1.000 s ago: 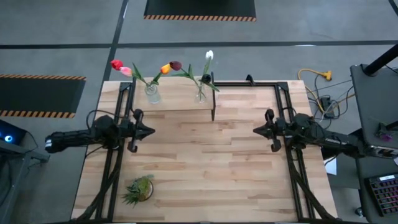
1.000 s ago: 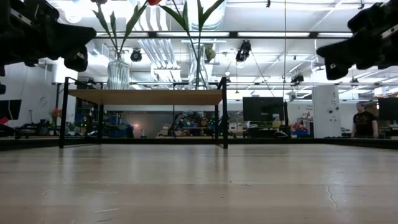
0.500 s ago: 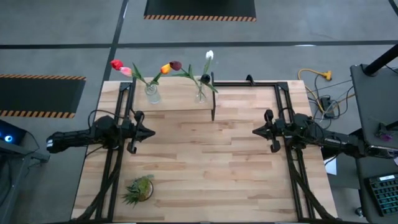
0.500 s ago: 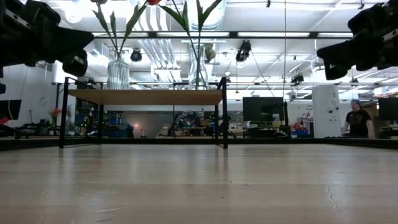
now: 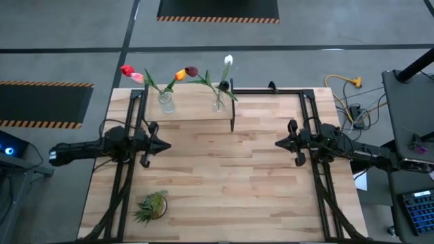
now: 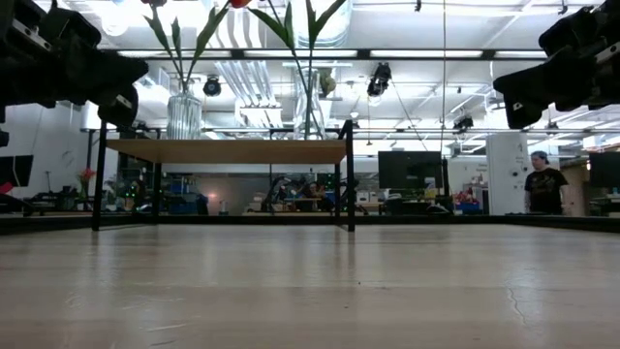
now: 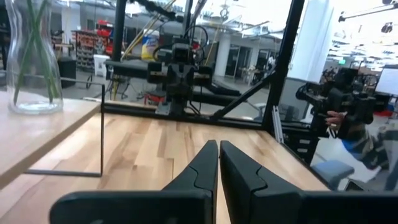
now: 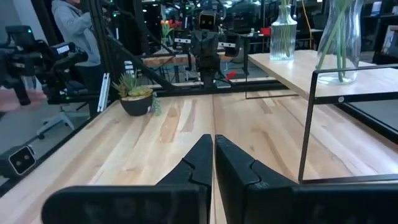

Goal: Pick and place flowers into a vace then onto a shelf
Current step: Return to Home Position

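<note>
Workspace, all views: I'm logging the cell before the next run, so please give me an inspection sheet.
Surface: planked wooden table, no spills seen.
Job's things: tulips stand in a ribbed vase and a smooth vase, both on the shelf at the far left corner.
Clutter: one tuft plant, near left.
Grippers: left gripper and right gripper shut, empty, raised, facing each other.
Cables: yellow cable on the floor past the far right corner.
Surroundings: a person stands in the room behind.
</note>
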You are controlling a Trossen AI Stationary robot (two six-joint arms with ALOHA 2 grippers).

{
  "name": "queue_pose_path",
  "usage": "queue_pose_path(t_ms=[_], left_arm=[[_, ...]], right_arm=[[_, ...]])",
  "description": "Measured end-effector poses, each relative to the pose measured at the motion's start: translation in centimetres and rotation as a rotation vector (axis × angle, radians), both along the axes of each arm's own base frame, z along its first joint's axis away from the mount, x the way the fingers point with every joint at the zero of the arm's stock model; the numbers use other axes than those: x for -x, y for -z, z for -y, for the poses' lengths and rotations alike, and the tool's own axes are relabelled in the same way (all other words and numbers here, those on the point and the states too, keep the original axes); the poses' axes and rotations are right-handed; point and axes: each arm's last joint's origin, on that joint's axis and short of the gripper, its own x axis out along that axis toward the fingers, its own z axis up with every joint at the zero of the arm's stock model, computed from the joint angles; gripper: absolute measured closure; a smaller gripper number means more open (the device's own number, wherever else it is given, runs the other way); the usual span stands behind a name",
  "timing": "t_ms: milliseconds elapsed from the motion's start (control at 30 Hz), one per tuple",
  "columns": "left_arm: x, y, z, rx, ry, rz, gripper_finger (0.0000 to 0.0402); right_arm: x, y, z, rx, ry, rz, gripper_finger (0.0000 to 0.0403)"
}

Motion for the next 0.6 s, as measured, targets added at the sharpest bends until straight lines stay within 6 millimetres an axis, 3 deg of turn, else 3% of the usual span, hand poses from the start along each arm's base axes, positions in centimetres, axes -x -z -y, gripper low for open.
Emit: queue_pose_path(t_ms=[600], left_arm=[[-0.64, 0.91, -0.08, 0.013, -0.001, -0.107, 0.0401]], right_arm=[[-0.15, -0.10, 0.05, 0.003, 0.004, 0.005, 0.0392]])
